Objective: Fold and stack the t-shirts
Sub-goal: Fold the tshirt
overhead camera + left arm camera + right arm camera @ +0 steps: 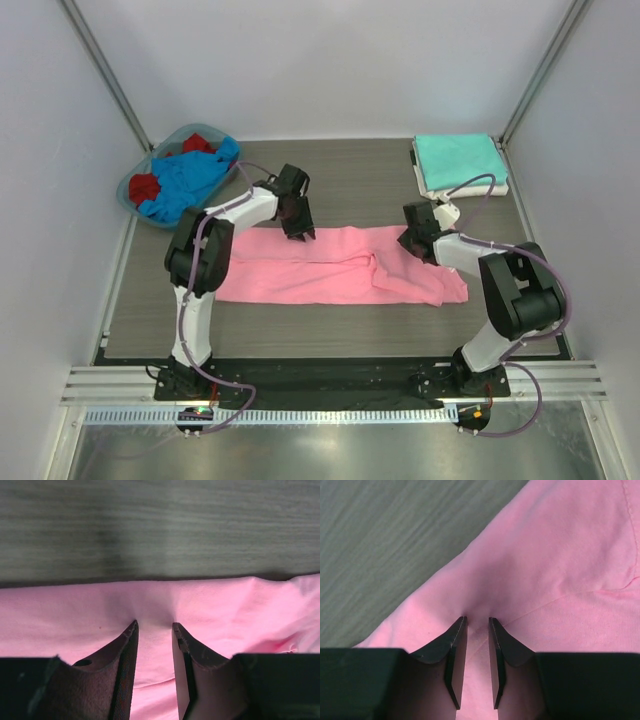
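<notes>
While both arms reach over the middle of the surface (350,165), the pink t-shirt (330,272) lies spread flat there as a long band running left to right, with a raised wrinkle near its centre and its right end bunched towards the near side. The left tool (298,232) is down at the far edge of this shirt, left of centre. In its wrist view the two dark fingers stand narrow, and the cloth lies flat beneath the gap between them, so it is not pinching the shirt's far edge, with the bare wood grain just beyond. The right tool (415,245) is at the far edge towards the shirt's right end. Its fingers are closer together still but parted over flat pink cloth, near where the hem runs off diagonally across the surface. At the far right corner a folded teal t-shirt (458,157) lies on top of a folded white t-shirt (497,188), well apart from the pink one. At the far left a blue-rimmed basket (128,186) holds a crumpled blue t-shirt (190,180) and a red t-shirt (145,187), with red showing on both sides of the blue.
</notes>
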